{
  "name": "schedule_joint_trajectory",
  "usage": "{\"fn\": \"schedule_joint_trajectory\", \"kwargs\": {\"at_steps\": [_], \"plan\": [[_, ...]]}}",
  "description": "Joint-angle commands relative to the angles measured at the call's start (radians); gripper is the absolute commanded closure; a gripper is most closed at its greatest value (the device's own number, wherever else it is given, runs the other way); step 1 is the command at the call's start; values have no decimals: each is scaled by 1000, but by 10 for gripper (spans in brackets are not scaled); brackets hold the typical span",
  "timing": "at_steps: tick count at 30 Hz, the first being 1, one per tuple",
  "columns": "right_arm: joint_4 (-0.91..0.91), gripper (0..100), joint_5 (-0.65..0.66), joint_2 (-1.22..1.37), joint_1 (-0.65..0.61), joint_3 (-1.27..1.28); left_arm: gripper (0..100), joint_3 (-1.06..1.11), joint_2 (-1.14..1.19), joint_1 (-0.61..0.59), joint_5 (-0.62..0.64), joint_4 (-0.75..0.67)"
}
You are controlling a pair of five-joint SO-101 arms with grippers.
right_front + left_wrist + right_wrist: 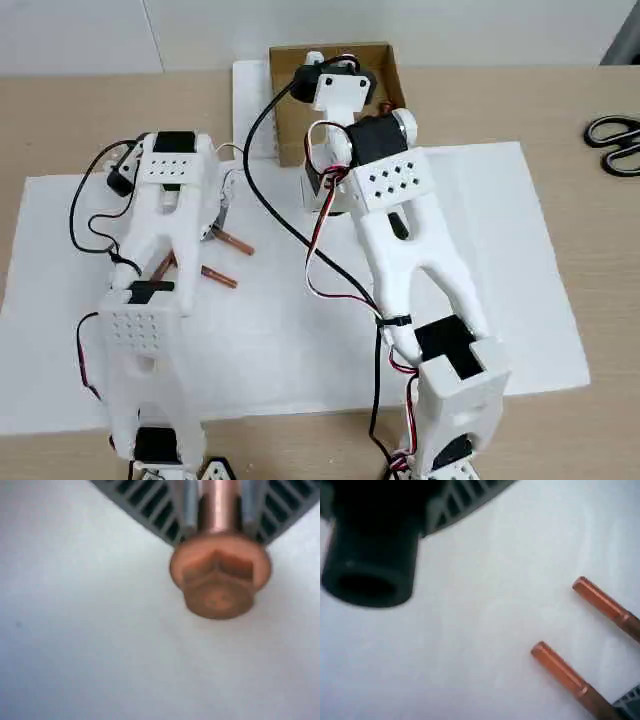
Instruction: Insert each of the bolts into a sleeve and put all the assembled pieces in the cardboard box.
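Note:
My left gripper [218, 507] is shut on a copper bolt [218, 577], whose hex head faces the left wrist camera. In the high view this gripper [215, 226] sits left of centre, with the held bolt [233, 242] sticking out to the right. A second bolt [218, 276] lies on the sheet just below it, and a third bolt [160, 268] lies partly under the left arm. My right gripper [395, 500] is shut on a black sleeve [370, 565], its open end toward the right wrist camera. The right gripper [325, 195] hangs just in front of the cardboard box [276, 100].
A white paper sheet [500, 250] covers the middle of the wooden table. Scissors [615, 145] lie at the far right edge. The right arm's wrist and cables hang over the box's opening.

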Motion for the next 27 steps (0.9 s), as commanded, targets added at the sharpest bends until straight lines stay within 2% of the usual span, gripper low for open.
{"fn": "schedule_joint_trajectory", "kwargs": {"at_steps": [1, 10, 14, 22, 27], "plan": [[-10, 996, 12, -56, 12, -6, 994, -22, -18, -12, -5, 0], [-10, 996, 12, -54, 12, -6, 994, -272, -18, 20, -28, 169], [-10, 996, 12, -61, 12, -6, 994, -372, -18, 44, -46, 198], [-5, 996, 12, -128, 4, -12, 994, -527, -40, 43, -186, 198], [-2, 996, 12, -278, -5, -6, 995, -584, -219, 44, -292, 196]]}}
